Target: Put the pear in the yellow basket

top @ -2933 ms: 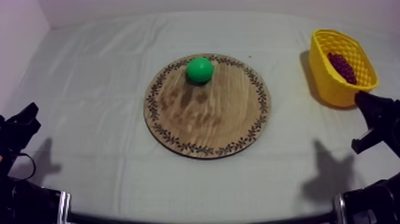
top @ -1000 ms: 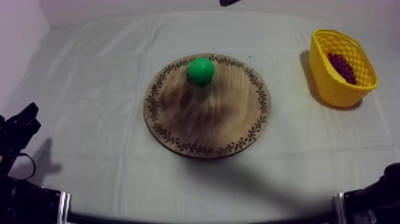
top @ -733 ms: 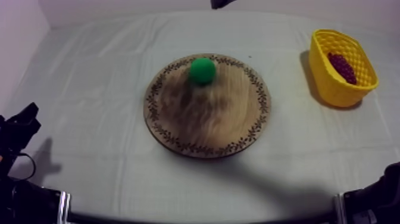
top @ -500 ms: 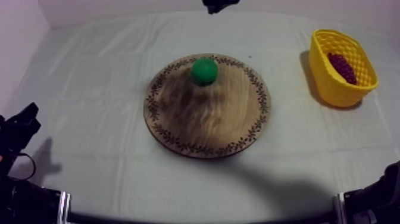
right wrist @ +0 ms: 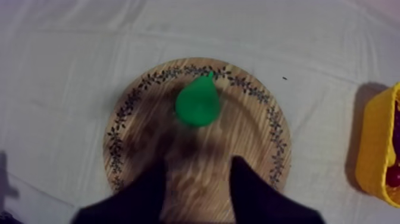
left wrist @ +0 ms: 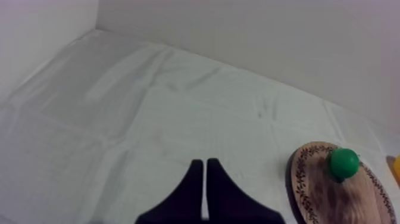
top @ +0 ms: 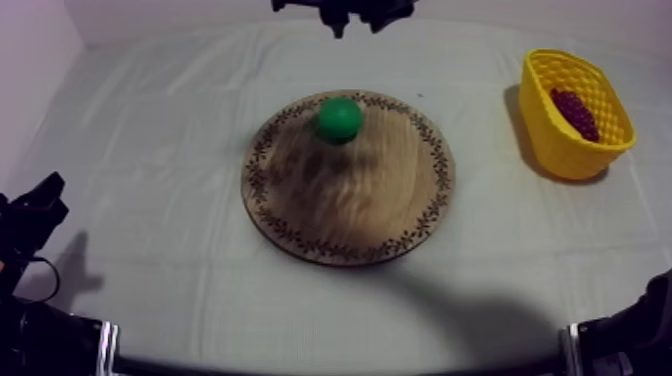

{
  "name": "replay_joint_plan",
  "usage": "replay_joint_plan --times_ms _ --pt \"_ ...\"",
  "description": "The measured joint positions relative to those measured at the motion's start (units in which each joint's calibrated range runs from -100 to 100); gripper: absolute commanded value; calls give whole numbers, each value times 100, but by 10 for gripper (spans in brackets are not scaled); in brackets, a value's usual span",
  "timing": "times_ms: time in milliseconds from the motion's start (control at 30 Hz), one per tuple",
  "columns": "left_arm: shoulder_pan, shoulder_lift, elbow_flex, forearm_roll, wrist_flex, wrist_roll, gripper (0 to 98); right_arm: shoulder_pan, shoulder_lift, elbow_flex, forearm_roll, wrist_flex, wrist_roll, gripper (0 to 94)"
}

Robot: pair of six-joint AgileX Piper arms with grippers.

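One smooth pear [top: 340, 118], round wooden board [top: 352, 198]

1. Top cam looked down at a slant over the whole desk [top: 150, 150].
2. Left wrist cam sat low, facing across the desk.
3. Right wrist cam looked steeply down, close over the wooden board [right wrist: 250, 137].
4. All three shared the wooden board.

Lab-like robot test setup: bare pale wall [left wrist: 268, 42], cloth-draped surface [top: 150, 200], black robot arm [top: 40, 335] near left corner.
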Motion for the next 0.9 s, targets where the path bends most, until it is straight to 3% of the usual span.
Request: replay_joint_plan --times_ms 200,900 --pt "0 0 0 0 0 0 1 31 22 82 -24 -11 0 663" --pt "0 0 0 0 0 0 1 297 900 276 -362 -575 -89 700"
